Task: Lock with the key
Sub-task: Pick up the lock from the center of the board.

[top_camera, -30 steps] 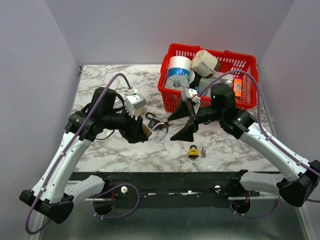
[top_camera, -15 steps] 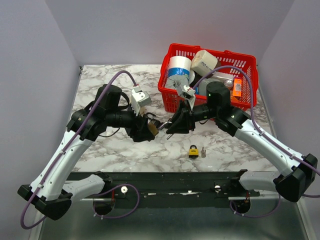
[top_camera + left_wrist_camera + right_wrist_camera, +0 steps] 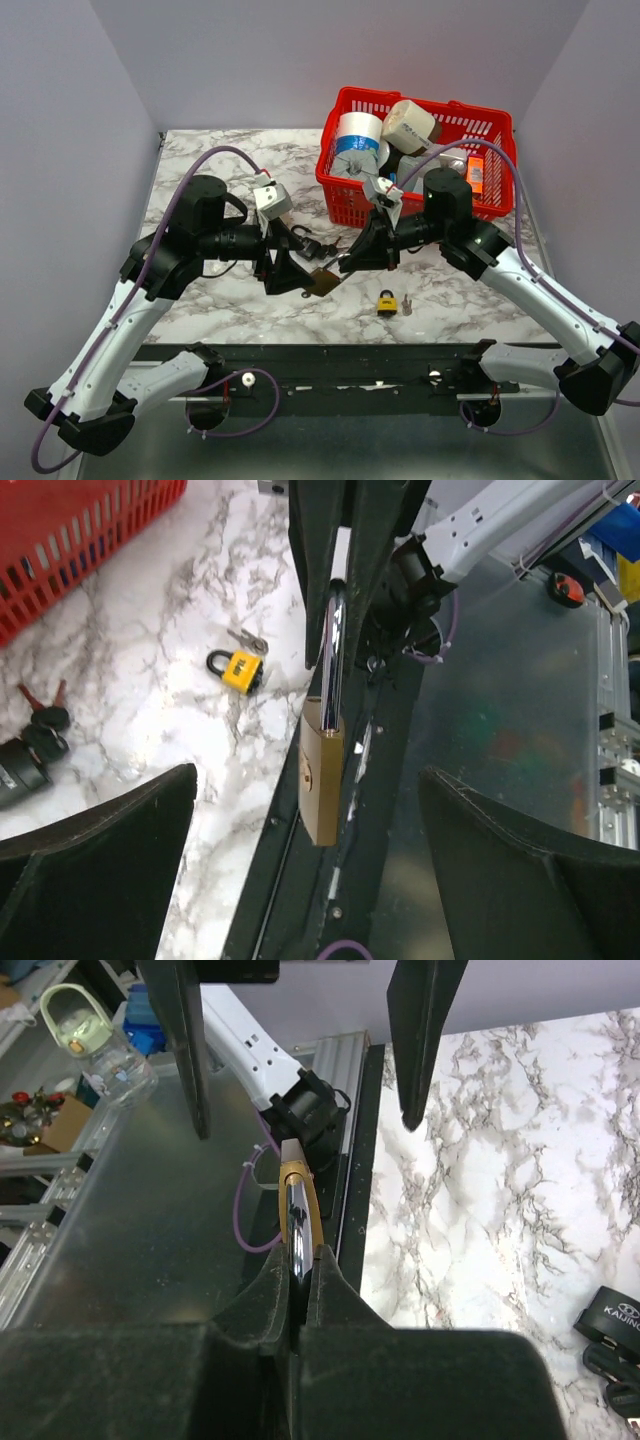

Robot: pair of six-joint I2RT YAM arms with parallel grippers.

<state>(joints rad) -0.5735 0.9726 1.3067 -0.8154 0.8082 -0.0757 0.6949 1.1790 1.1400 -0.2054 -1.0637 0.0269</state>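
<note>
Listing from the left: 1 left gripper, jaws released wide, flanking the brass padlock without touching it. 1 key bunch with black fob, flat on the marble desk just behind the padlock. Brass padlock: held clear of the desk near its front edge, between both grippers. 1 right gripper, jaws clenched on the padlock's steel shackle. 1 small yellow padlock on the desk, small keys beside it. 1 red basket, far right, holding tape rolls.
</note>
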